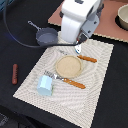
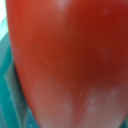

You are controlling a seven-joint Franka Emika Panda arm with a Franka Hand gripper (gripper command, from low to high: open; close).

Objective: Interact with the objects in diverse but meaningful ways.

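The wrist view is filled by the red tomato (image 2: 70, 60), so the gripper (image 1: 78, 48) appears clenched on it above the placemat's (image 1: 100, 85) far edge — a smooth, round toy could slip and roll off the surface (image 1: 20, 30).

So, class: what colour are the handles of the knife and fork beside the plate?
Orange, clearest in the exterior view: knife handle, fork handle.

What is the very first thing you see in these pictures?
The big white robot arm stands out, leaning over a pale placemat that holds a round tan plate. In the wrist view a shiny red tomato fills almost the whole picture. A light-blue cup sits on the mat toward the exterior view's left, and a brown sausage lies on the dark table beyond it.
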